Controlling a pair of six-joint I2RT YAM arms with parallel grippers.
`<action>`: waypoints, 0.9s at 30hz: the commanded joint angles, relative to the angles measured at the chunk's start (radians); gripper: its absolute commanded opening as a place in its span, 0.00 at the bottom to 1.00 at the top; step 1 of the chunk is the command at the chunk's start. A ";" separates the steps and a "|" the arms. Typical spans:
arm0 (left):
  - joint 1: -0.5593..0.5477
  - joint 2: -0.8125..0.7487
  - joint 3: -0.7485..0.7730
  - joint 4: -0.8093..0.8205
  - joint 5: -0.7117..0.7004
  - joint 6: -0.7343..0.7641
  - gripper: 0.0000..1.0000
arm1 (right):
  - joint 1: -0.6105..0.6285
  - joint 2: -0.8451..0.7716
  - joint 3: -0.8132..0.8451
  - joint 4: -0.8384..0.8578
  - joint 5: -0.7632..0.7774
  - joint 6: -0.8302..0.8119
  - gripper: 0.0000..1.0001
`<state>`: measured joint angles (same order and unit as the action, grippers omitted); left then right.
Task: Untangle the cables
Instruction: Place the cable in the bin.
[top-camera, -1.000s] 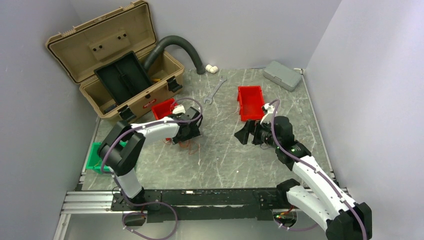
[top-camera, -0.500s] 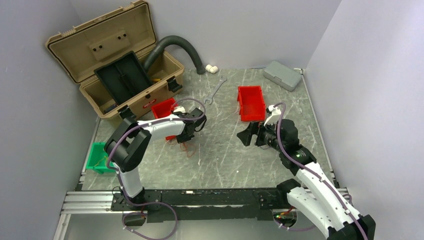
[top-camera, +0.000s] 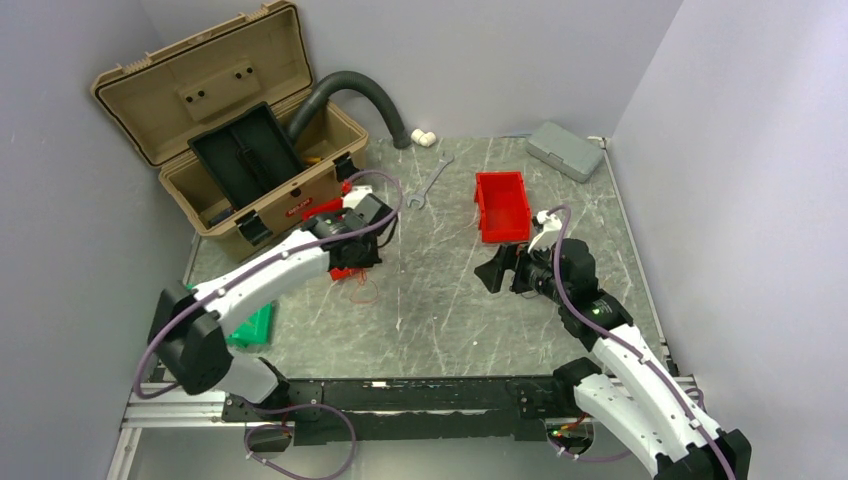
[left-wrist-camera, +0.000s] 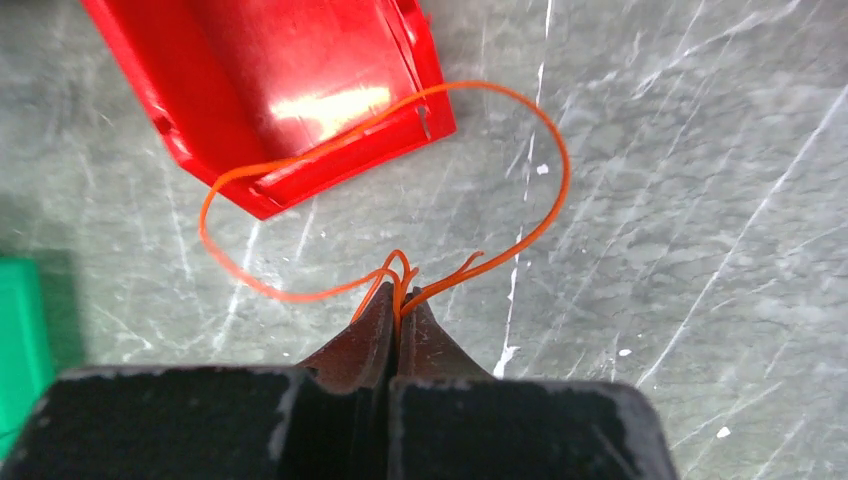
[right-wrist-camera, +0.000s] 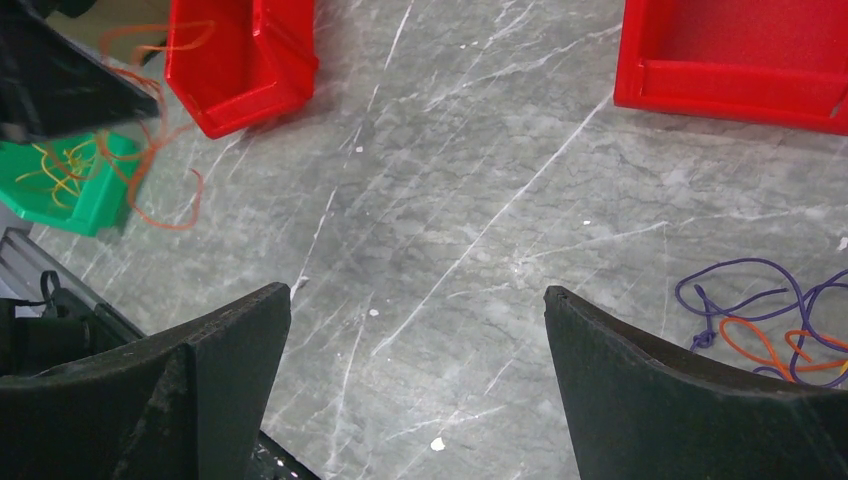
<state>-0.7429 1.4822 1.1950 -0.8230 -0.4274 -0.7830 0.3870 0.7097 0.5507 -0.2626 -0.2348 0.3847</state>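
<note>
- Left wrist view: the left gripper (left-wrist-camera: 398, 300) is closed, with its two jaws pressed together on a thin orange cable (left-wrist-camera: 545, 190), pinched right at the tips.
- From the tips this cable makes one wide loop forward. The far part of the loop passes over the near corner of a small red bin (left-wrist-camera: 270, 90), ahead and to the left of the jaws.
- Right wrist view: the right gripper (right-wrist-camera: 415, 300) stands wide open above the grey table (right-wrist-camera: 480, 200) and holds nothing.
- A small tangle of purple and orange cables (right-wrist-camera: 770, 320) lies on the table just beside the outer side of its right finger (right-wrist-camera: 680, 400).
- Far ahead to its left, a green bin (right-wrist-camera: 85, 215) has yellow wires (right-wrist-camera: 50, 165) in it.
</note>
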 joint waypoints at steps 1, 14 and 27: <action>0.064 -0.077 0.047 -0.029 0.015 0.128 0.00 | 0.002 0.008 0.041 0.012 0.011 -0.010 1.00; 0.312 0.006 0.026 0.241 0.056 0.228 0.00 | 0.003 -0.021 0.054 -0.022 0.017 0.000 1.00; 0.335 0.153 -0.146 0.581 0.047 0.236 0.00 | 0.003 -0.042 0.071 -0.080 0.050 -0.004 1.00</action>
<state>-0.4061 1.6009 1.0943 -0.3679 -0.4244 -0.5350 0.3870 0.6884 0.5869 -0.3458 -0.2073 0.3847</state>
